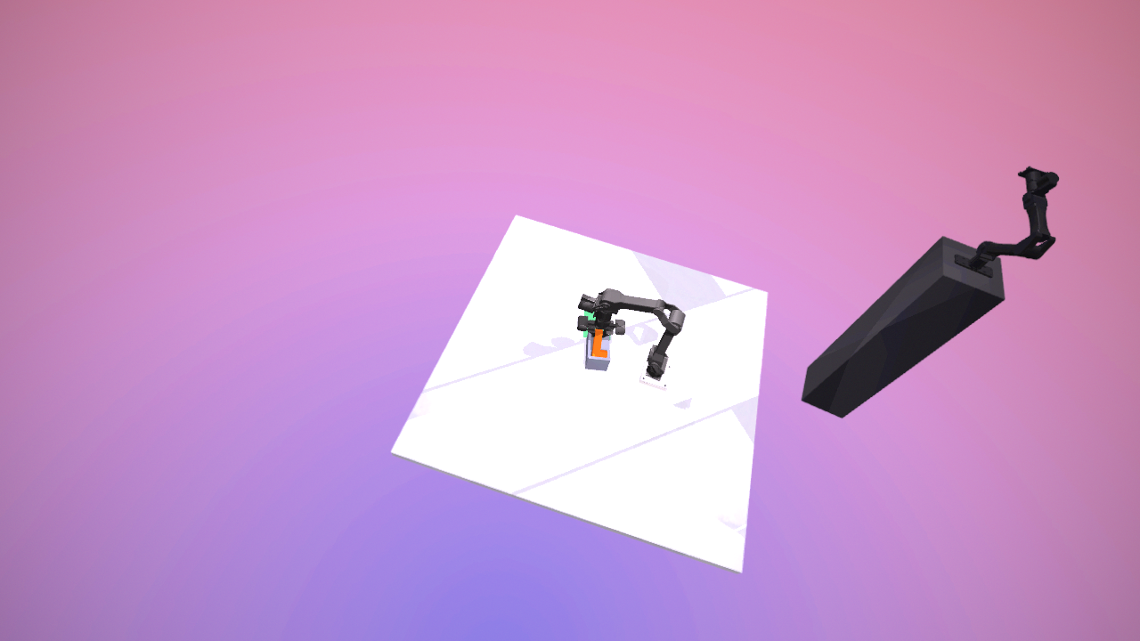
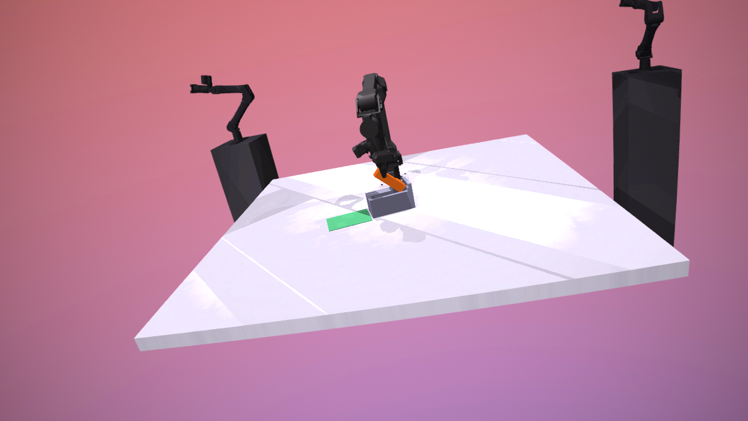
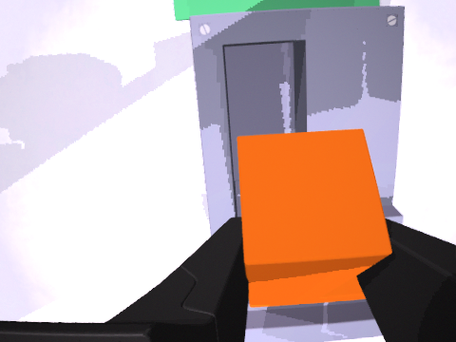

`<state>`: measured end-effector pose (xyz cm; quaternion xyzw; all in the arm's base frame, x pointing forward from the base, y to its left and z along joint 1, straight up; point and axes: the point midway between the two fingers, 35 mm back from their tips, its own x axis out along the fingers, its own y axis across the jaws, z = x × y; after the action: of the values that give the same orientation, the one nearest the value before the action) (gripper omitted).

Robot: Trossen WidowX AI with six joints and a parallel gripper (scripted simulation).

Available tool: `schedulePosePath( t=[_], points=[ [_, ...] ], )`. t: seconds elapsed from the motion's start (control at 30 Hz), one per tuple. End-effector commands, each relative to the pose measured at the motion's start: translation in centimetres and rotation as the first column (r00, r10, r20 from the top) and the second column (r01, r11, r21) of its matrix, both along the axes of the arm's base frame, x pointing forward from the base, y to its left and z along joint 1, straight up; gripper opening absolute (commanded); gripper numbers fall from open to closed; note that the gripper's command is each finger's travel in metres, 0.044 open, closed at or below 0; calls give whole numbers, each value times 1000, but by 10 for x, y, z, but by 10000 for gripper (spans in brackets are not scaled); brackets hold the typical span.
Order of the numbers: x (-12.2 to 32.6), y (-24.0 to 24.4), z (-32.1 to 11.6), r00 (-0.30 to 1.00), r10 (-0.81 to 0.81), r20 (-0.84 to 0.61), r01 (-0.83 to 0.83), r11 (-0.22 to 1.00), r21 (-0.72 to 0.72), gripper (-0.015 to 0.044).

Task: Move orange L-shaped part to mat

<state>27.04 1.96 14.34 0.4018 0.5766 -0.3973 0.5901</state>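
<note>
Exterior view: the orange L-shaped part [image 1: 598, 344] [image 2: 390, 180] [image 3: 313, 197] is pinched by the gripper [image 1: 599, 329] [image 2: 390, 173] [image 3: 295, 228], whose fingers are clamped on both sides of its raised end. The part sits over the grey tray [image 1: 597, 363] [image 2: 392, 204] [image 3: 353, 71], tilted, its gripped end high and its other end low, near the tray's raised end wall. Whether that low end still touches the tray cannot be told from here. In the wrist view the end of the pocket [image 3: 256, 90] nearest the green mat [image 1: 586, 314] [image 2: 348, 220] [image 3: 285, 6] lies uncovered.

As for progress, the pressing and tipping look done, and so does the pinch; the lift seems to be under way, though full clearance of the pocket is unconfirmed. Left to do are carrying the part across to the mat, levelling it with its top side up, setting it down flat and letting go. The mat lies on the counter [image 1: 493, 430] [image 2: 334, 272] [image 3: 119, 228], just beside the tray.

The long axis of the part runs roughly along the tray's length, in line with the direction of the mat. Its raised straight end points toward the mat and upward; the L-shaped end points away from the mat and slopes down. In the top view the foot of the L juts sideways, toward the side where the arm's base [image 1: 653, 384] stands.
</note>
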Motion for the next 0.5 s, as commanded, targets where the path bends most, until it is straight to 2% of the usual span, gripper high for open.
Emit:
schedulePosePath(
  t=[0.0,0.47],
  points=[
    [1,1,8,1000,-2,9,2,1000,6,0],
    [0,1,28,1000,-2,9,2,1000,6,0]
  ],
)
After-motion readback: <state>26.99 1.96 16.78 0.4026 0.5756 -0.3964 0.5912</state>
